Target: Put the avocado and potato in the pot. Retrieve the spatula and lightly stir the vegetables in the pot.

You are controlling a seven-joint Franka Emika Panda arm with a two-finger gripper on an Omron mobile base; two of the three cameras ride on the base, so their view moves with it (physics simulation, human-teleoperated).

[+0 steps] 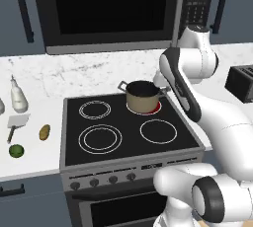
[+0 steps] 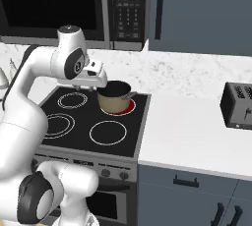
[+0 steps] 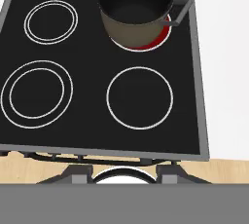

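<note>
While poised over the front edge of the black glass cooktop (image 3: 97, 121), hangs with jaws apart and nothing between them, the two dark tips low in the hand view. Looks down on four white-ringed burners. Finds the short round tan pot (image 3: 136, 18) with dark inside at the top centre of the hand view, on the burner glowing red (image 3: 151, 43), with its two grey handles sticking out upper left and right. Shows nothing inside the pot.

From the left base view, places the same pot (image 1: 142, 97) at the centre of the frame, on the far right burner, with the white arm (image 1: 188, 80) bent close beside it on the right. Puts the white marble table (image 1: 29, 167) at the left edge of the frame. Finds three task pieces there, apart from one another and well apart from the pot: small round dark green avocado (image 1: 17, 150) lowest, oval tan-yellow potato (image 1: 44, 132) up and to its right, spatula (image 1: 17, 122) with pale grey square blade and thin dark handle just above the avocado. Notes a white bottle (image 1: 19, 97) standing upright above the spatula, and a dark microwave (image 1: 108, 9) across the top.

From the right base view, sets the pot (image 2: 115, 97) left of centre and a black toaster (image 2: 238, 106) at the right edge.
</note>
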